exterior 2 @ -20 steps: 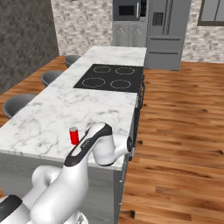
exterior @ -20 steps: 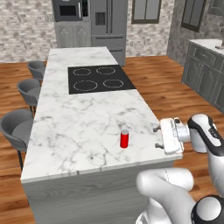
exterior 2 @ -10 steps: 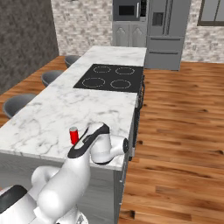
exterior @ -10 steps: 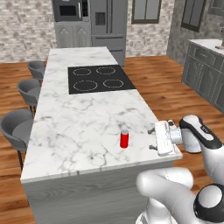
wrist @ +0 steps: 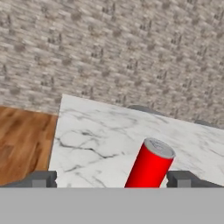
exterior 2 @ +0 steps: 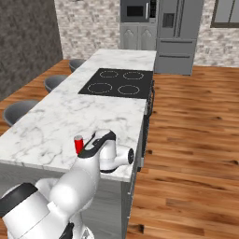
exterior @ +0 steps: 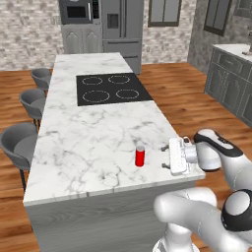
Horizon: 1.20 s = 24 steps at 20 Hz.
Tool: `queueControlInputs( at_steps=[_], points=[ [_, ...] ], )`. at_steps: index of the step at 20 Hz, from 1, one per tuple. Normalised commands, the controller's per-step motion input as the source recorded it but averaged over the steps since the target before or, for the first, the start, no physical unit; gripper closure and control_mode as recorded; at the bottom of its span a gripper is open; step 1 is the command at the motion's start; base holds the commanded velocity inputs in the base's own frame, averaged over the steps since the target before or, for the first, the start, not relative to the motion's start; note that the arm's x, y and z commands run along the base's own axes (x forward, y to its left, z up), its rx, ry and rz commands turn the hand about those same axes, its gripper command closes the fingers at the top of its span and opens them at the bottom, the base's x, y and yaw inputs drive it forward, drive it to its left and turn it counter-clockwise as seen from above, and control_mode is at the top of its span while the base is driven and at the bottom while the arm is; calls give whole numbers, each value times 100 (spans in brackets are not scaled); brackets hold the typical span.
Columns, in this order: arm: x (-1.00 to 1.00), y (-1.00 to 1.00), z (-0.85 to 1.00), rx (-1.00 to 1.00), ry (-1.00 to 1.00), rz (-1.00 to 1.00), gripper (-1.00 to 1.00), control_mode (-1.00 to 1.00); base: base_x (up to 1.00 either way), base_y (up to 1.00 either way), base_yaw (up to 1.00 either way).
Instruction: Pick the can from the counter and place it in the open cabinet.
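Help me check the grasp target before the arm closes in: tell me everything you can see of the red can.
The can is a small red cylinder with a silver top, plain-sided, metal by its look. It stands upright on the white marble counter, near the end closest to the robot and well short of the black cooktop. Nothing touches it but the counter; the open gripper is level with it, just beside it.

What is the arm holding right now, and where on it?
Nothing is held. The gripper is open beside the can, which stands upright on the counter, clear of the jaws.
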Motion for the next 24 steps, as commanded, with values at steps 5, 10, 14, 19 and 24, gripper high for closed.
queueControlInputs(
  at_steps=[5,10,14,19,24],
  points=[
    [21,16,-10,2,0,0,-100,-100,0,0,0],
    [15,18,-6,2,3,0,-100,-100,0,0,0],
    [16,21,-9,1,5,0,-100,-100,0,0,0],
    [20,13,-10,1,3,0,-100,-100,0,0,0],
    [20,0,-12,0,0,0,-100,-100,0,0,0]
  ],
)
